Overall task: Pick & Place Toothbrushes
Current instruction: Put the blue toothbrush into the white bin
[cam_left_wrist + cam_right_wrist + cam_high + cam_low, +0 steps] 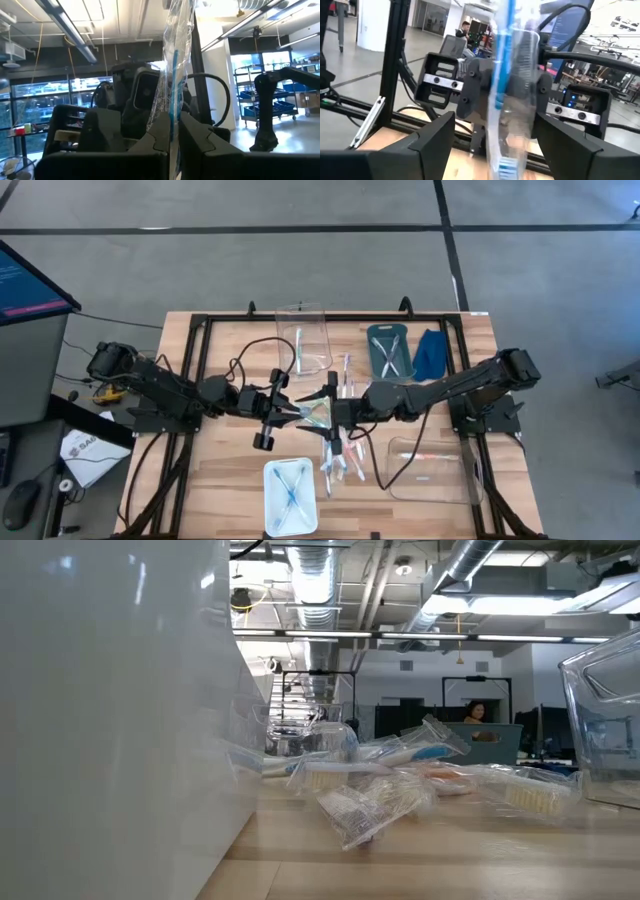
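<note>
Left gripper (172,131) clamped on wrapped blue toothbrush (173,65); right gripper (495,135) spread wide around it. Judged light, stiff inside slippery, crinkly film; best pinched mid-handle.

Bright overhead ceiling lights (520,605), glare in wrist views; low-view foreground blurry.

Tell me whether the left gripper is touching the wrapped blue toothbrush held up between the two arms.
Touching. In the left wrist view the left gripper has its fingers shut against the wrapped blue toothbrush, the clear wrapper rising straight out from between them.
</note>
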